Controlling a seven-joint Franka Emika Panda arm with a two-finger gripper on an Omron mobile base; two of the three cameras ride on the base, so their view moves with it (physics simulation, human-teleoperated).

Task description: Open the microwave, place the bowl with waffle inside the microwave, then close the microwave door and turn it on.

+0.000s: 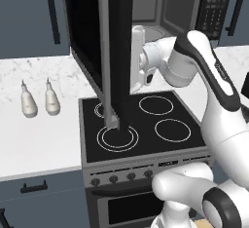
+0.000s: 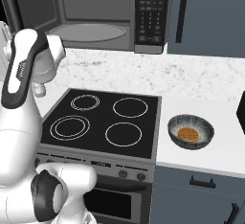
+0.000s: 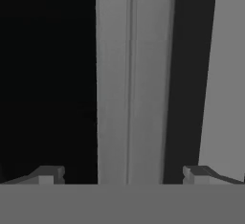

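White marble counter, lower right of frame: ribbed grey-blue glassy bowl (image 2: pixel 191 131) (slippery, breakable, take it by the rim). Two-finger gripper (image 3: pixel 123 174) open, facing the inner side of the grey-framed microwave door (image 1: pixel 116 51).

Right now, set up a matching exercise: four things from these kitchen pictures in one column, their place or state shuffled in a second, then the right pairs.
Things:
1. microwave door
2. bowl
3. waffle
4. gripper

Place or state:
A. inside the bowl
B. swung wide open above the stove
C. fingers spread, facing the door's inner side
D. on the white counter right of the stove

Pairs: 1-B, 2-D, 3-A, 4-C
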